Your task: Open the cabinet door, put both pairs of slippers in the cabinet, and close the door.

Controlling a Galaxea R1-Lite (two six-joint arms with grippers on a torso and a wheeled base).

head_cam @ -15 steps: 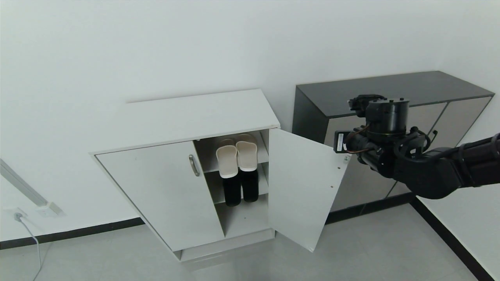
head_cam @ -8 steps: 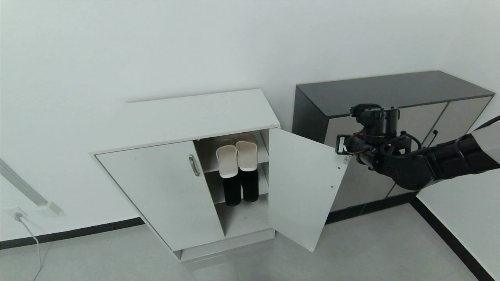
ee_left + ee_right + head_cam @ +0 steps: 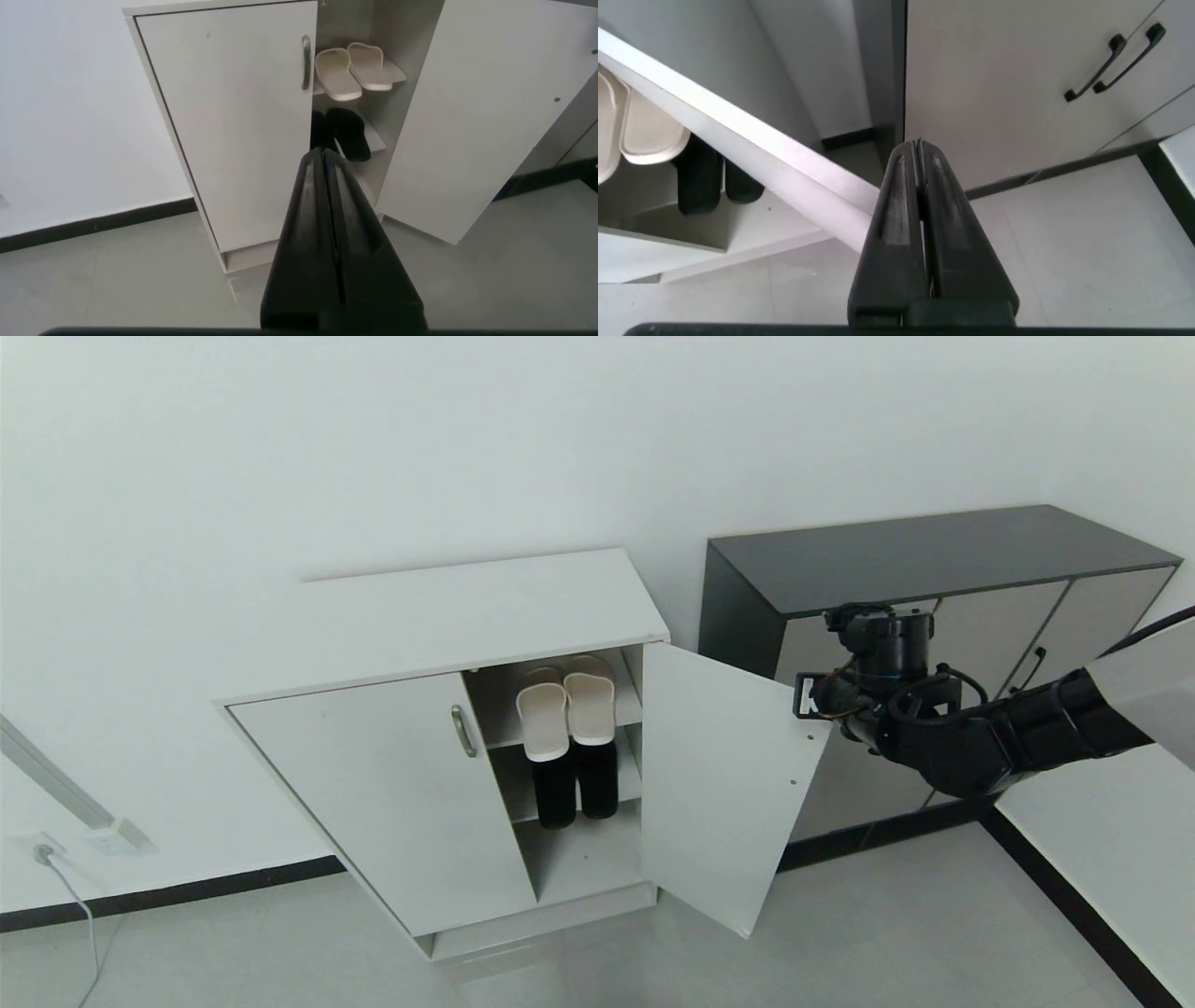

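Two pairs of slippers lie stowed in the white laminate two-door cabinet (image 3: pixel 467 616) at centre frame in the head view. The cream moulded slippers (image 3: pixel 567 709) sit side by side on the upper shelf. The black slippers (image 3: pixel 576 791) sit directly below them on the next shelf, so each pair has a level to itself. The flat, matt right-hand door (image 3: pixel 728 784) stands swung wide, while the left-hand door (image 3: pixel 373 793), with its curved metal handle (image 3: pixel 464 731), is closed.

At right of centre, the right end effector (image 3: pixel 919 149) sits at the open door's upper free corner, on its outer face. Its fingers are pressed together and hold nothing, a placement that looks suited to pushing the panel home; whether it touches the door edge cannot be told. The left end effector (image 3: pixel 322 157), likewise closed and empty, hangs well back, facing the cabinet front. With both pairs shelved, only closing the door appears left to do.

Behind the arm stands a dark grey sideboard (image 3: pixel 934 555) with a smooth top. Glossy grey floor tiles (image 3: pixel 887 933) fill the lower frame.
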